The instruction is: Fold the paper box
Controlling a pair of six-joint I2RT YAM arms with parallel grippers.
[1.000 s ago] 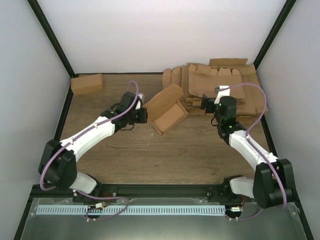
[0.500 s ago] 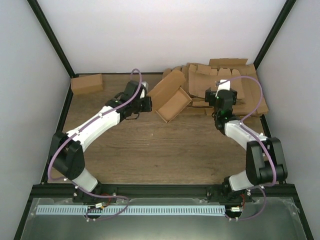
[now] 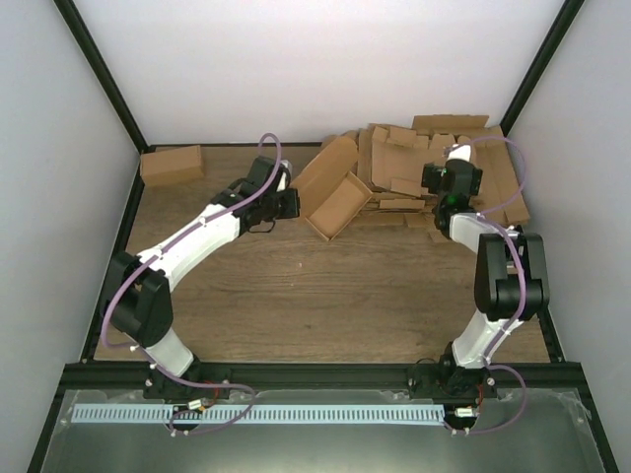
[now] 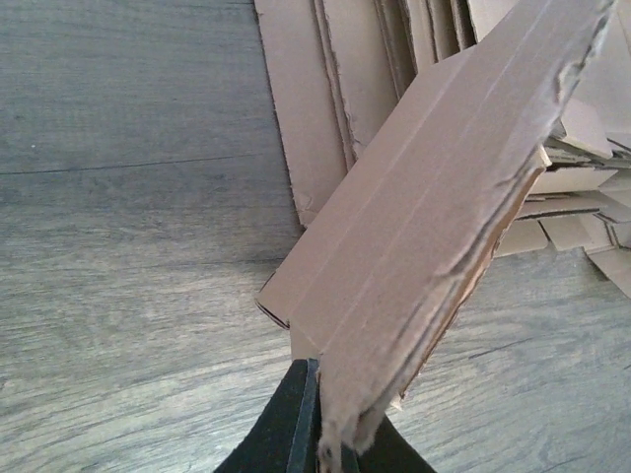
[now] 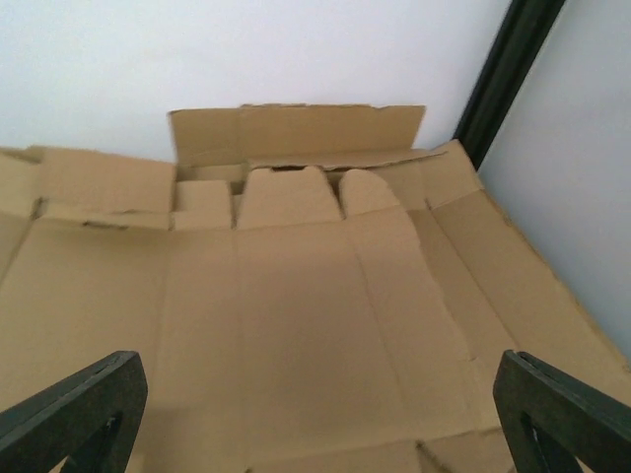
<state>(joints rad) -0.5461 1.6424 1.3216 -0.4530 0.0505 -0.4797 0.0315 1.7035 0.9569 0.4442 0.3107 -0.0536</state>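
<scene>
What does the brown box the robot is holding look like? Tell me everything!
The paper box is plain brown cardboard: a shallow open tray with a long lid flap standing up from one side. The flap's edge looks rough. The left gripper, shut, pinches that flap's end. The box sits tilted at the table's far middle, its far end by the heap of flat cardboard sheets.

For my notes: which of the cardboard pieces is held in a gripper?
The half-folded box in mid-table, its flap pinched by the left gripper; the closed box and the flat sheets lie ungripped.
</scene>
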